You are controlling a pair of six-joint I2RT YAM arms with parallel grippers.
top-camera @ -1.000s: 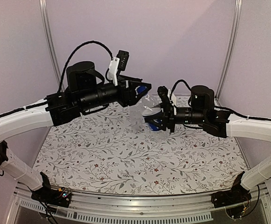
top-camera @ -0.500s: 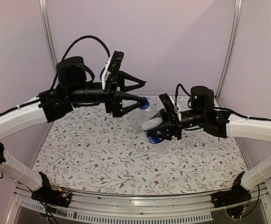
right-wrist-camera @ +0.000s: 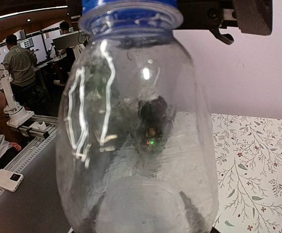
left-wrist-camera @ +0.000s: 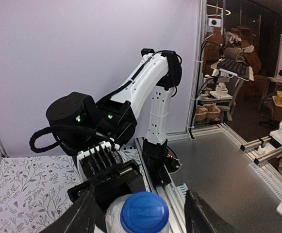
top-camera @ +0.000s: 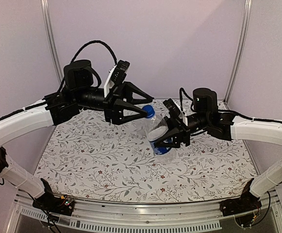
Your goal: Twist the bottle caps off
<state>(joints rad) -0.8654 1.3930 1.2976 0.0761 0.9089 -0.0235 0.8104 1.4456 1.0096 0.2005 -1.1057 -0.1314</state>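
The clear bottle [top-camera: 157,129] with a dark blue label band stands nearly upright above the mat. My right gripper [top-camera: 169,136] is shut on its body from the right. The bottle fills the right wrist view [right-wrist-camera: 136,145], and that gripper [right-wrist-camera: 141,216] shows only as dark shapes through the plastic. The solid blue cap [top-camera: 149,111] sits on the bottle's neck. My left gripper [top-camera: 149,107] is open, with one jaw on each side of the cap and a gap at both. The left wrist view shows the cap [left-wrist-camera: 144,209] between the spread fingers [left-wrist-camera: 82,218]. The plain bottle and the whitish cap are out of view.
The floral mat [top-camera: 97,160] covers the table. Lilac walls with metal uprights [top-camera: 51,43] close in the back and sides. An aluminium rail [top-camera: 145,213] runs along the near edge.
My left gripper has rotated and moved toward the near edge, around the blue cap. My right gripper has turned the bottle from tilted to nearly upright and shifted it toward the near edge.
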